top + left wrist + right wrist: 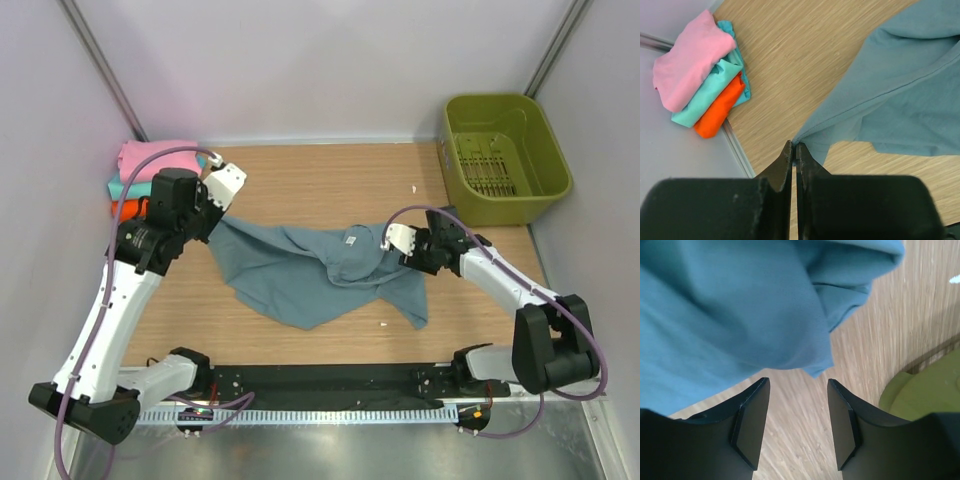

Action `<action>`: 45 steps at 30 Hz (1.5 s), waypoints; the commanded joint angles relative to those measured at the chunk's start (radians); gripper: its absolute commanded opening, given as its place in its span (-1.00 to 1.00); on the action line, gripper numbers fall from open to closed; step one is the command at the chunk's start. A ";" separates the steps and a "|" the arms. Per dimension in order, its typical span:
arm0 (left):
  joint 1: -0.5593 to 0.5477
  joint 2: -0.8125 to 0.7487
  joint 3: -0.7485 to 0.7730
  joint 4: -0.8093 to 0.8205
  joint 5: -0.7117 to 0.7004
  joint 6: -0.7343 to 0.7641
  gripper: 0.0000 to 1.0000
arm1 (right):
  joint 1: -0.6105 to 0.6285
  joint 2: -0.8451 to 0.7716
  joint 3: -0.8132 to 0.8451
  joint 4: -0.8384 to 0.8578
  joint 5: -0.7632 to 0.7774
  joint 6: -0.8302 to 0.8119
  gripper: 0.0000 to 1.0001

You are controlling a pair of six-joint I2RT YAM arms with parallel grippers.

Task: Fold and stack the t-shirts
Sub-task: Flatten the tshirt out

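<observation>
I see pale walls (300, 60) around a wooden table (320, 180). The blue-grey t-shirt (290, 270) lies crumpled mid-table, an olive basket (552, 150) far right, a folded pink, teal and orange stack (150, 160) far left. My left gripper (795, 150) pinches the shirt's edge; the right gripper (797, 390) stands spread, empty.

The blue-grey shirt (300, 270) sprawls over the middle of the counter (330, 180). Behind it bare wood lies open. Off its left end the folded stack (150, 168) fills the corner; beyond its right end stands the basket (505, 150). The left arm (110, 300) and right arm (500, 282) crowd its sides.
</observation>
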 commanded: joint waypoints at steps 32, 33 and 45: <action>0.123 0.005 0.080 0.008 0.062 -0.090 -1.00 | 0.202 0.070 0.283 -0.269 -0.276 0.154 0.15; 0.126 0.005 0.081 0.008 0.072 -0.095 -1.00 | 0.205 0.084 0.290 -0.266 -0.274 0.160 0.15; 0.129 0.010 0.063 0.014 0.089 -0.103 -1.00 | 0.323 0.218 0.336 -0.295 -0.257 0.187 0.10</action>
